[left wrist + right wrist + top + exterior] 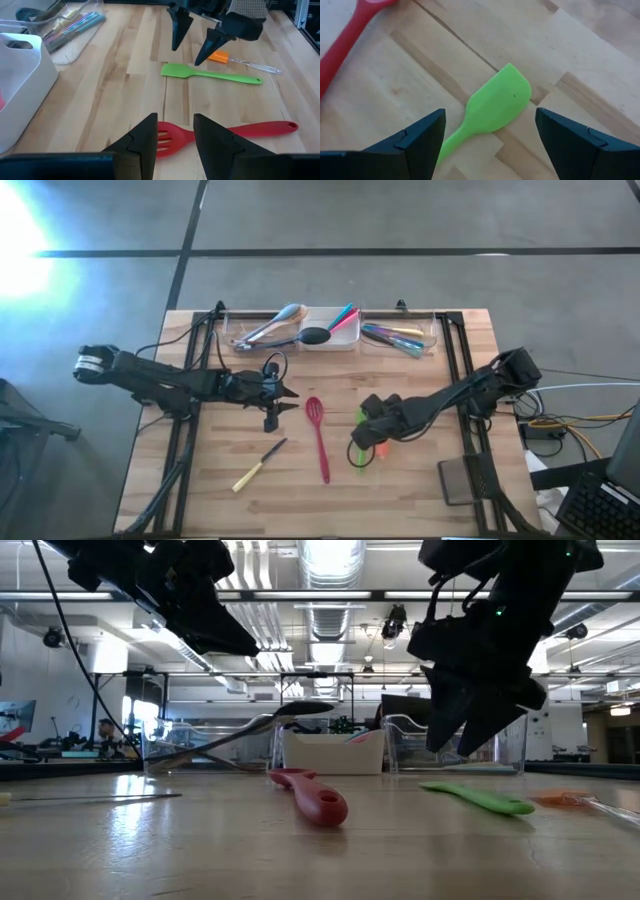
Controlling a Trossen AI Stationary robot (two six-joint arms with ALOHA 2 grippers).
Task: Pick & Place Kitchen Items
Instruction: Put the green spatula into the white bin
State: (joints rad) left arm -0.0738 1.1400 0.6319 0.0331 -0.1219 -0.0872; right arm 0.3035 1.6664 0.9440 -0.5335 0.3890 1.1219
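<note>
Below, green spatula [492,107] lies between right gripper's [490,137] spread jaws, untouched.

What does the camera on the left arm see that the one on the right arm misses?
Only the left wrist view shows the white tray, a clear tray of utensils, an orange-handled utensil, the right gripper open above the table, and the left gripper.

Only the right wrist view shows the green spatula's blade close up.

Both show the green spatula and the red spatula on the wooden table.

Green spatula [361,442] mostly hidden beneath the right gripper [360,448] overhead.
</note>
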